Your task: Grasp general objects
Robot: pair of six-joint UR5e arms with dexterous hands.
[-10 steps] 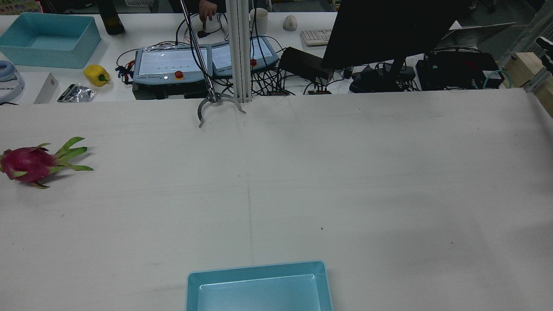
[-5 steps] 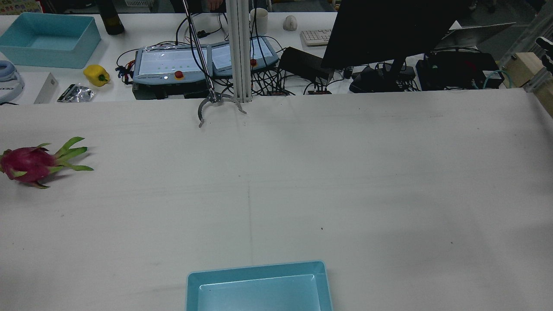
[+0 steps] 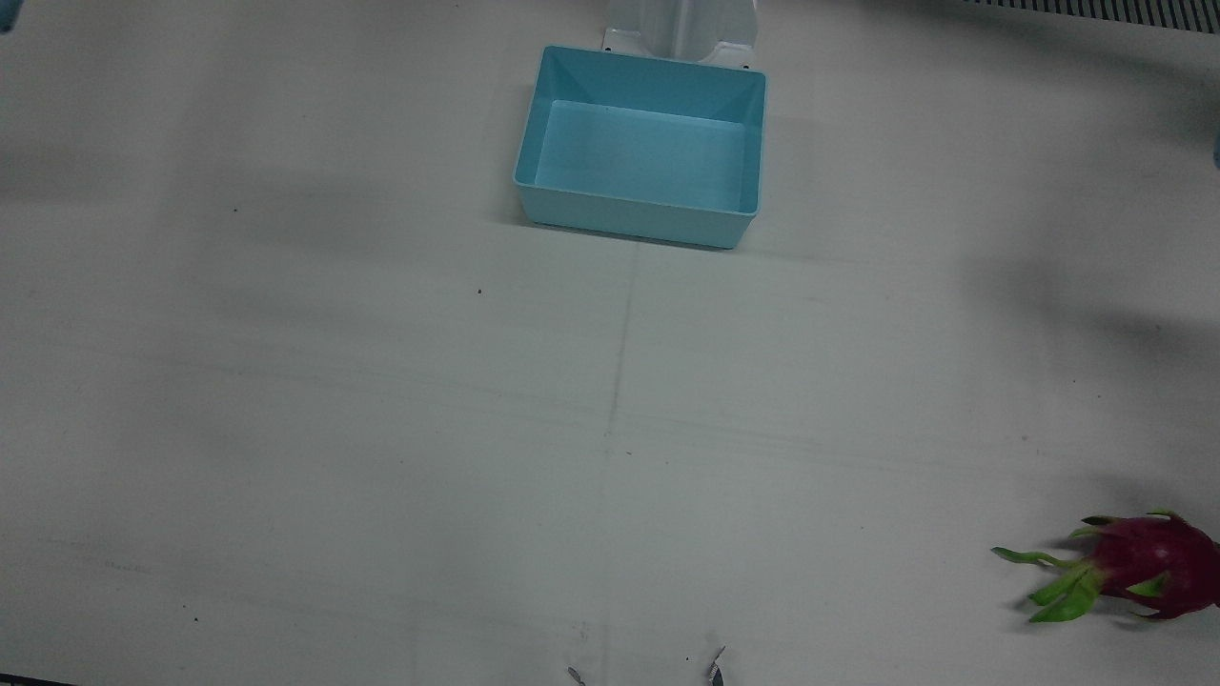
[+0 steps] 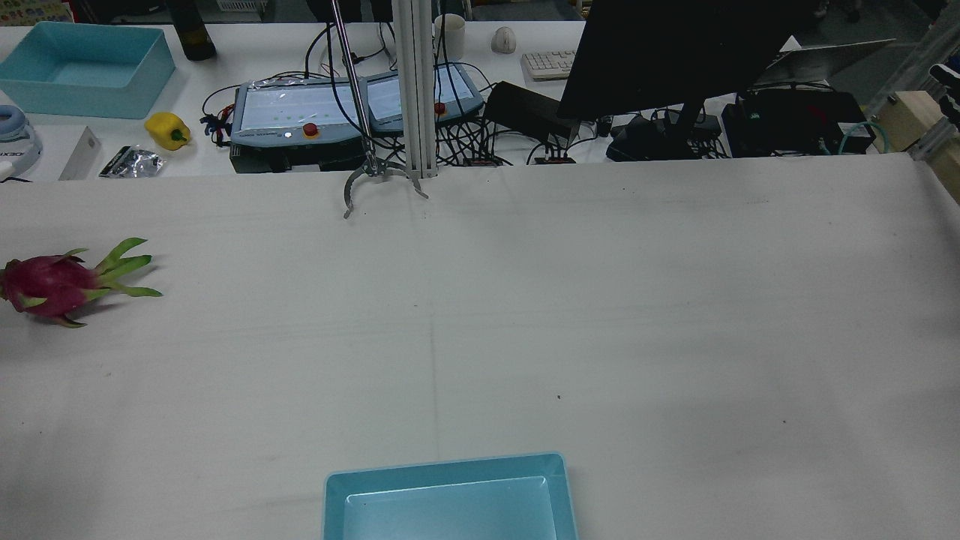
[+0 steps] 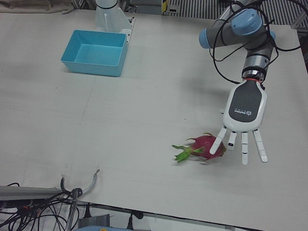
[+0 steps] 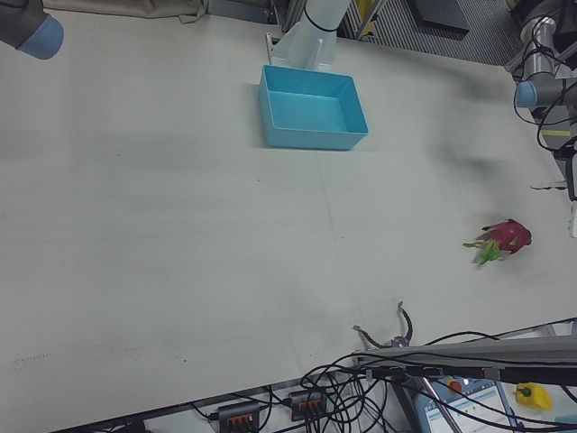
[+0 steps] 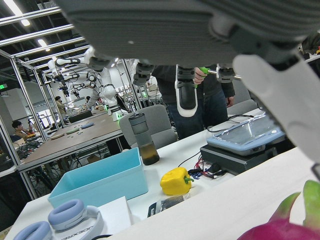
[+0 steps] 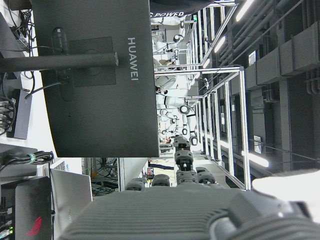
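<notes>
Under left hand (image 5: 244, 119), dragon fruit (image 5: 207, 147)

Yellow pepper (image 4: 168, 130) beside headphones (image 4: 15, 146), behind table (image 4: 600, 300).

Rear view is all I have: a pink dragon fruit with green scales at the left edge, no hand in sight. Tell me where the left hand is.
Observer: The left-front view shows the white left hand right beside the pink dragon fruit, on its outer side, palm facing down.
Operator: Report whether it has the fruit.
Observer: It doesn't. The fingers are straight and spread, and one fingertip overlaps the fruit in that view; I can't tell whether it touches.
Operator: Give me the right hand.
Observer: Only its own camera shows it: a grey part of the right hand, pointed at the black monitor. It is open.
</notes>
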